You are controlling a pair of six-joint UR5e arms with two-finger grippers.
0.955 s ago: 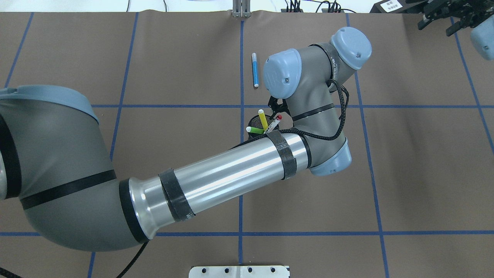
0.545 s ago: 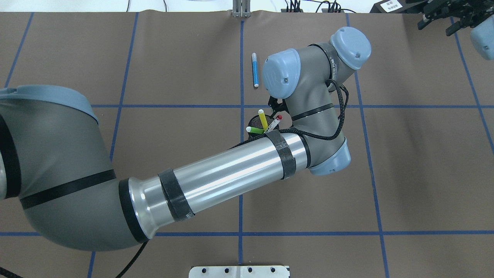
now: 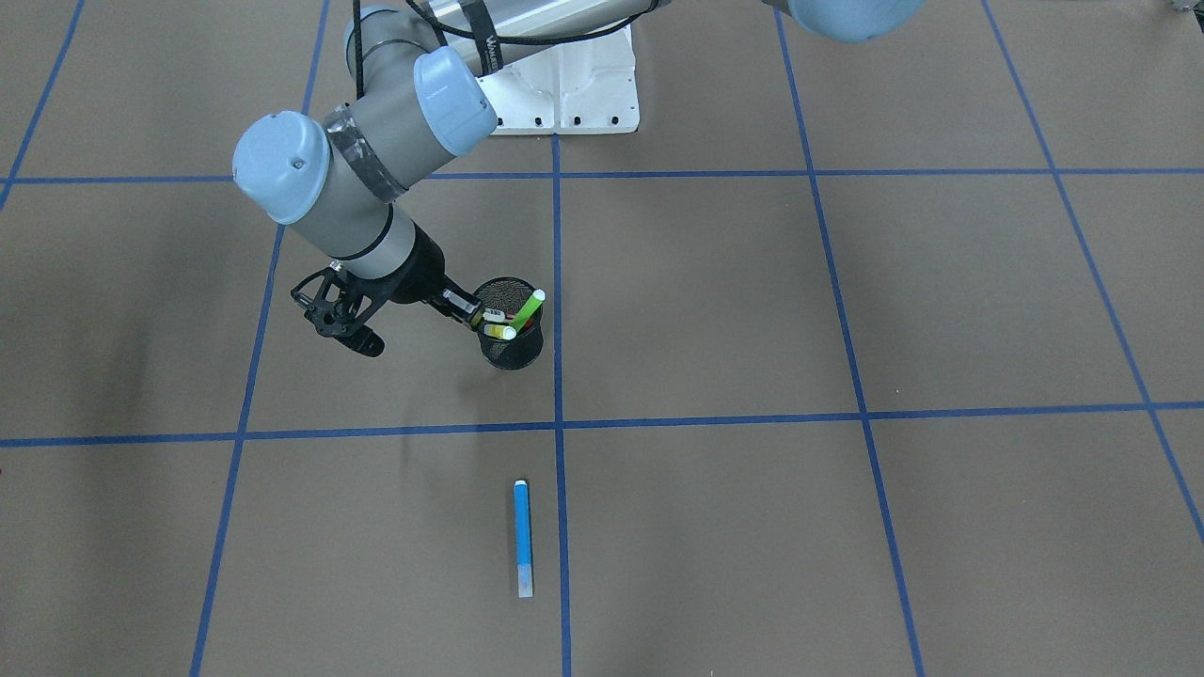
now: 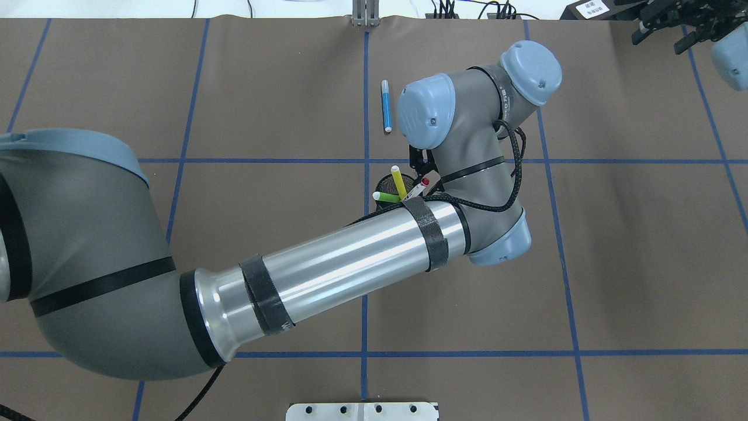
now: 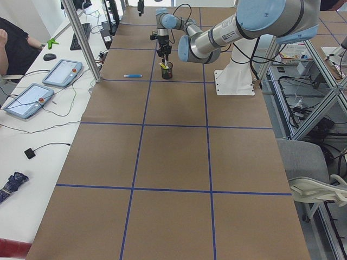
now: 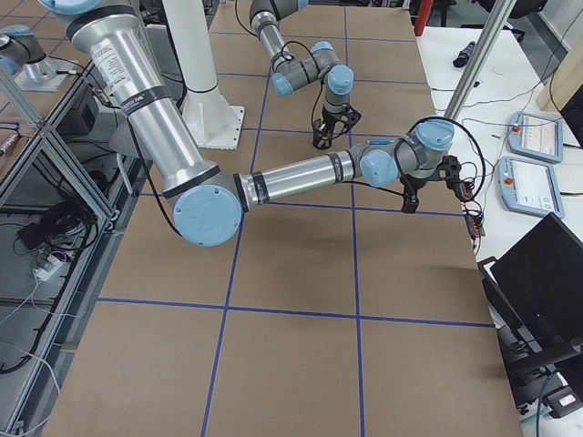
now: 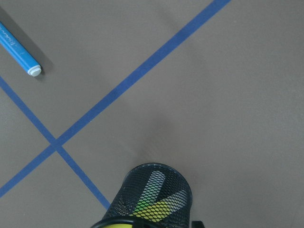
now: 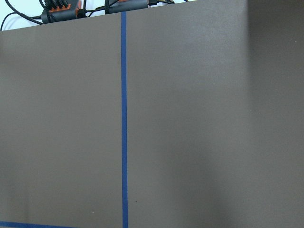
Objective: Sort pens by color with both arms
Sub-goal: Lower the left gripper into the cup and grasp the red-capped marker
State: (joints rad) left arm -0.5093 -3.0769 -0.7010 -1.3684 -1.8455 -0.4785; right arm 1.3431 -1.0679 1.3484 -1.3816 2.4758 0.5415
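Writing: white lettering on the black strap (image 3: 489,42) round the left arm (image 4: 350,266), too small to read. White label (image 4: 590,9) at the table's far right corner has dark print, also illegible. Small dark print on the barrel of the white pen (image 4: 416,189) can't be made out either.

Counts: 4 pens, 1 mesh cup (image 3: 513,355), 2 arms. 3 pens stand tilted in the cup: yellow pen (image 4: 398,181), green pen (image 4: 385,197) & the white pen w/ red cap. The 4th, the blue pen (image 3: 522,531), lies flat on the table (image 4: 234,88). It is apart from the cup on the side away from the robot, just beside the centre tape line (image 4: 366,88) & parallel to it.

Left arm reaches across the centre line. Left tool (image 3: 466,308) is at the cup's rim & is closing on the upper end of the white pen, by the red cap. Left wrist view: cup at bottom edge, blue pen's end at top left.

Right arm (image 6: 301,177) stretches toward the far right corner. Right tool (image 4: 660,29) hangs there, well apart from cup & pens; fingers wide apart. Right wrist view: brown table cover w/ tape lines, dark devices & cables at top edge
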